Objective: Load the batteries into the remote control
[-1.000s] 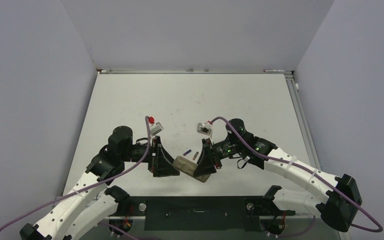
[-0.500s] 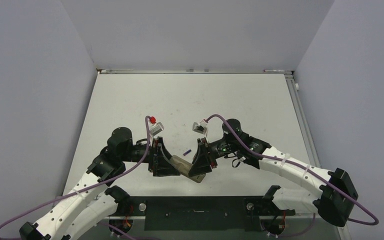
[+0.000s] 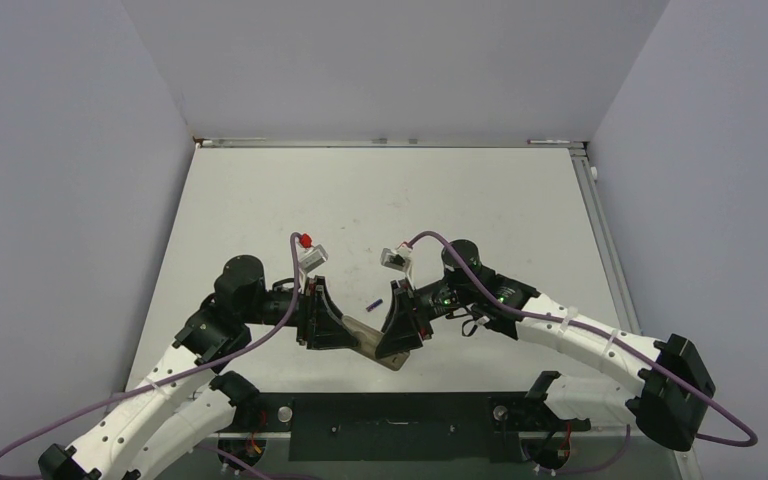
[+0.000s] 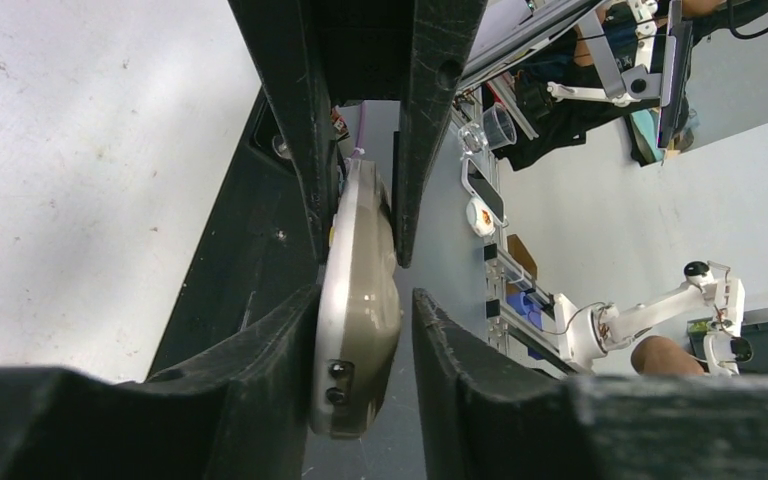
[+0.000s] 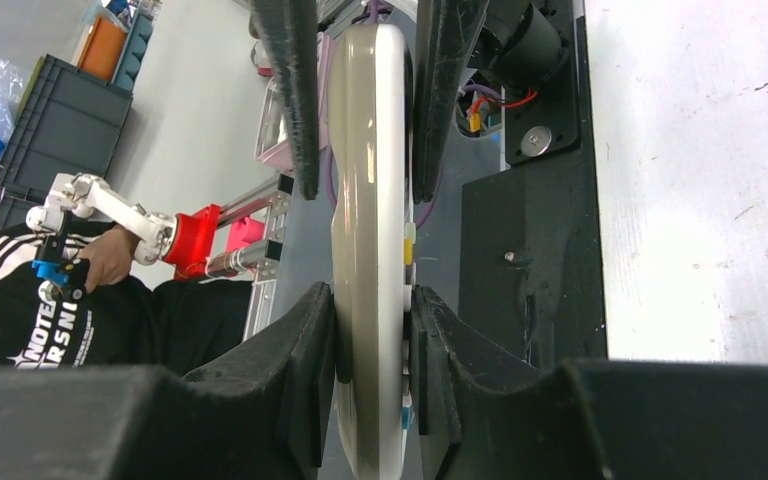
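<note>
the remote control (image 3: 371, 339) is held on edge between the two grippers, well above the table (image 3: 260, 200) near its front edge, close to the arms' bases. in the right wrist view we see it edge-on, with the greyish-beige back on one side and the white face with small coloured buttons on the other.

the right gripper (image 5: 372, 300) clamps it across back and face, both pads pressed against it with no gap showing. the left gripper (image 4: 365, 315) is narrowed around the other end of the remote control. one finger (image 4: 285, 340) touches it, while the other finger (image 4: 450, 350) stands just off it with a thin gap between, so we see the jaws around the handset but not pinching it from both sides.

from above, the two grippers meet nose to nose over the remote control, each reaching in from its own side. the purple-blue battery (image 3: 373, 302) lies on the table just beyond them, apart from the remote control and touched by neither gripper.
</note>
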Robot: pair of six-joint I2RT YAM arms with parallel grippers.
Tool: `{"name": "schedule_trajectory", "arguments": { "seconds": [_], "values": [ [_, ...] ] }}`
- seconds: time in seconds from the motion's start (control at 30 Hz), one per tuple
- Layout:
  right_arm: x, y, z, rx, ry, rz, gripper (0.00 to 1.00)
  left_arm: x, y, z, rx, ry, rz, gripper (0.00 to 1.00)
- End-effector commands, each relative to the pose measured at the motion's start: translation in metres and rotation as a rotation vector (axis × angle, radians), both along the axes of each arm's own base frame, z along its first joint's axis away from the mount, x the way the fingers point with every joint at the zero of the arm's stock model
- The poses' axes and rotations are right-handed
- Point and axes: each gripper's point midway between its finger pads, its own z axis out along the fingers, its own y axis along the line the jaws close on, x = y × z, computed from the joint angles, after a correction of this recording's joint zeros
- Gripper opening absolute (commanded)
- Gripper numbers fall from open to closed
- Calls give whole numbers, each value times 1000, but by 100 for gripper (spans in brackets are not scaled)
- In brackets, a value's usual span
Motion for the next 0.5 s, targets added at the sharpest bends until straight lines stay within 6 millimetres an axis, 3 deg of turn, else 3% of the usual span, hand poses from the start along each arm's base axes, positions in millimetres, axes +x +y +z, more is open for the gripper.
{"name": "schedule_trajectory", "arguments": {
  "seconds": [0.0, 0.07, 0.13, 0.23, 0.47],
  "values": [
    [2, 4, 8, 48, -45, 3, 9, -5, -1, 10, -43, -54, -33, 32],
    [2, 4, 7, 45, -44, 3, 9, -6, -1, 9, -42, -53, -35, 22],
    [3, 4, 6, 41, -48, 1, 9, -6, -1, 8, -41, -52, -36, 1],
    [4, 5, 5, 36, -53, -6, 11, -5, -1, 8, -40, -55, -24, 0],
    [12, 3, 1, 12, -108, -52, 33, 2, -1, 3, -21, -57, 27, 0]
  ]
}}
